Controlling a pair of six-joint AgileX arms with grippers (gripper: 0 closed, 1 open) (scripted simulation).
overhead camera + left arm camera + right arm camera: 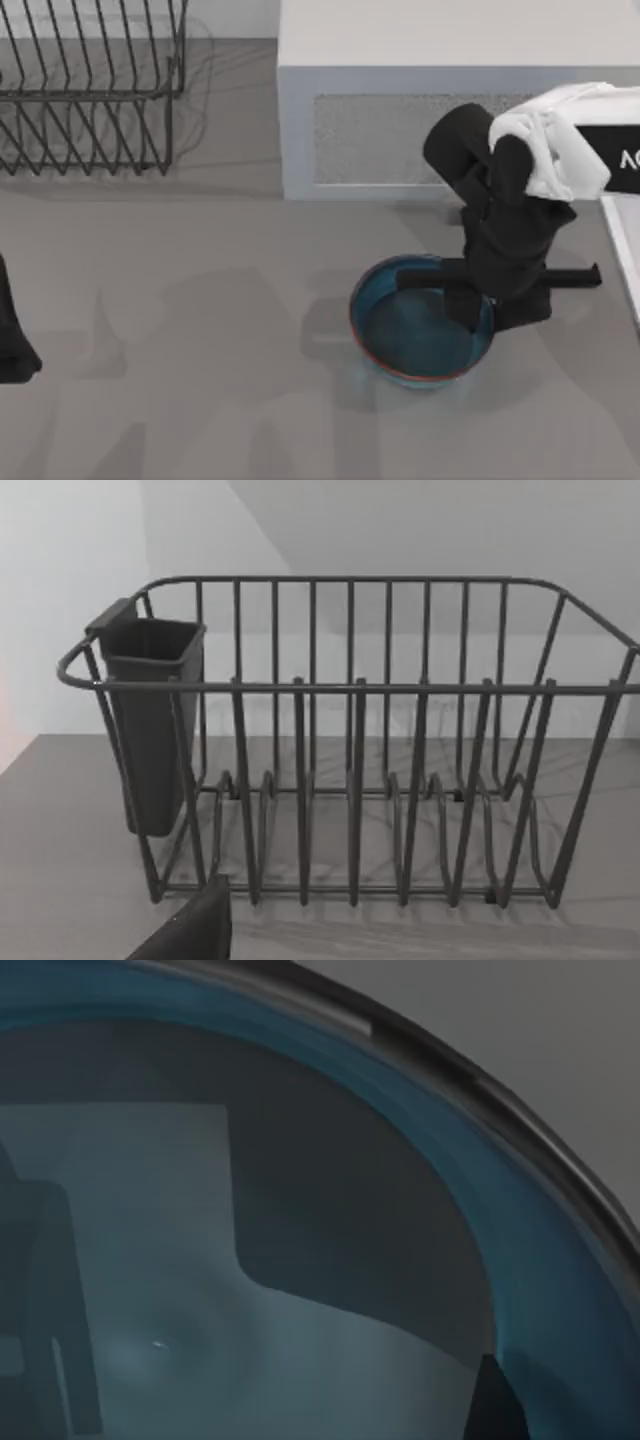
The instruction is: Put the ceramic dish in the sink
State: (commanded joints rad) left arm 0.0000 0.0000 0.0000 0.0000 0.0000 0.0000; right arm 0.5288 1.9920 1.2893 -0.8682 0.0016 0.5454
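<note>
Ceramic dish (415, 335) sits on table (200, 330), right of centre, in front of microwave (400, 100). Right gripper (470, 300) reaches down over dish's right rim; grip state unclear. Left arm (12, 340) parked at left edge. Dish rack (90, 90) far left.

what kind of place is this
Likely a kitchen counter, rendered in simulation: a wire dish rack with a cutlery cup stands at the back left, a microwave-like white box sits behind, and a blue bowl rests under the right gripper.

Right gripper (468, 300) sits over the blue ceramic bowl's (405, 340) right rim; bowl interior lies beneath the jaws.
</note>
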